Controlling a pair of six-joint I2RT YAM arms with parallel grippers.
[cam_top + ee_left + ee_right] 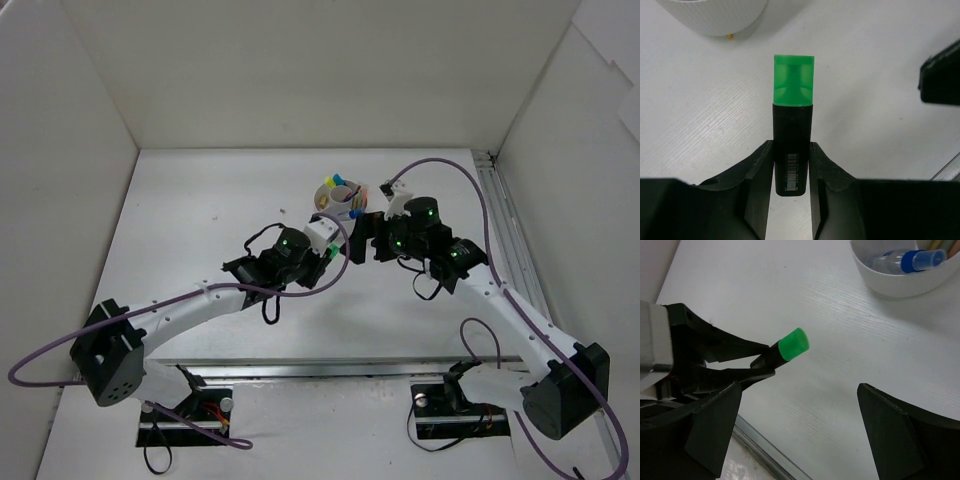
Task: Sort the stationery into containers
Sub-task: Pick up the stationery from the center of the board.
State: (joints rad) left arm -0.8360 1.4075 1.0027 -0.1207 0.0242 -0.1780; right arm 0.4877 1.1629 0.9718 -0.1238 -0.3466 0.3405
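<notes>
**Green-capped highlighter pinched in the left tool, tub just ahead**

The left tool is pressed onto the black barrel of a green-capped highlighter. Its jaws sit flat against the two sides of the barrel near the tail end, where the barcode label is. The cap points forward, well clear of the jaws. From the right wrist view the pen looks tilted cap-up over the white counter. I cannot tell whether its tail touches the surface.

The right tool is spread wide and holds nothing. It hangs near the left tool, facing the pen.

The low white tub stands on the counter a short way beyond the cap. In the left wrist view only its ribbed wall shows, at the top edge. A clear tube with a blue cap already lies inside it. In the overhead view more coloured pieces show in the tub, too small to name.

The highlighter should handle easily. It is most likely light, stiff plastic with flat sides that suit parallel jaws. The surface is smooth, though, and the grip sits far back, so the cap end could swing or droop if the pinch is loose. A hold nearer the middle of the barrel would balance better. The cap is a poor place to grip, since it may pull off.

For this pen the remaining work seems to be passing it to the open right tool, then carrying it over the rim and releasing it low, so it does not bounce out
</notes>
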